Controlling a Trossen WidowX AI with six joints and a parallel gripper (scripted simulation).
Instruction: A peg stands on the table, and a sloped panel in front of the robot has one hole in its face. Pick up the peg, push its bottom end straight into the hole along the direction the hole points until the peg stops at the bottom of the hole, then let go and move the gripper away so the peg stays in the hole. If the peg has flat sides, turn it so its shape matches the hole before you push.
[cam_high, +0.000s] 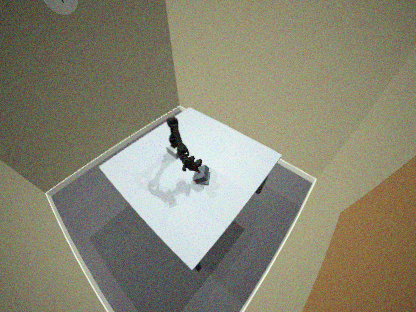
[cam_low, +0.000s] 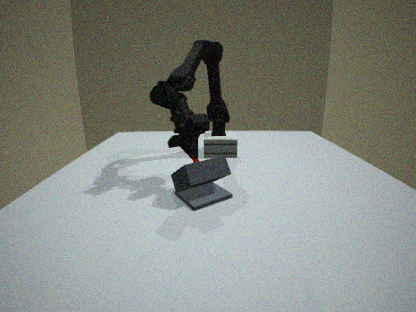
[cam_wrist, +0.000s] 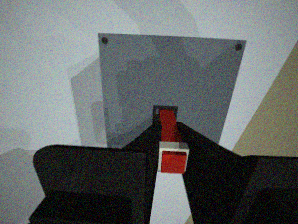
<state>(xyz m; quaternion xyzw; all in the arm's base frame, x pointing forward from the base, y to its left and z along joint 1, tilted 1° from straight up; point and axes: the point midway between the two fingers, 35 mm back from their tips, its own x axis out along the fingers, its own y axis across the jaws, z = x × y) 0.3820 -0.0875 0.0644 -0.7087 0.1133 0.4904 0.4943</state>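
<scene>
The red square-sided peg has a pale band near its top. My gripper is shut on it. The grey sloped panel stands on its base under the fingers. Its square hole shows in the wrist view, with dark gaps beside the peg. The peg's lower end overlaps the hole there, its sides roughly in line with the hole's sides. Whether the end is inside the hole or just at its mouth, I cannot tell. The panel hides that end in the exterior view.
The white table carries the arm and the panel. A pale block with dark stripes is near the arm's base. The panel's base plate reaches out under the raised slope. Two dark screws mark the panel's far corners in the wrist view.
</scene>
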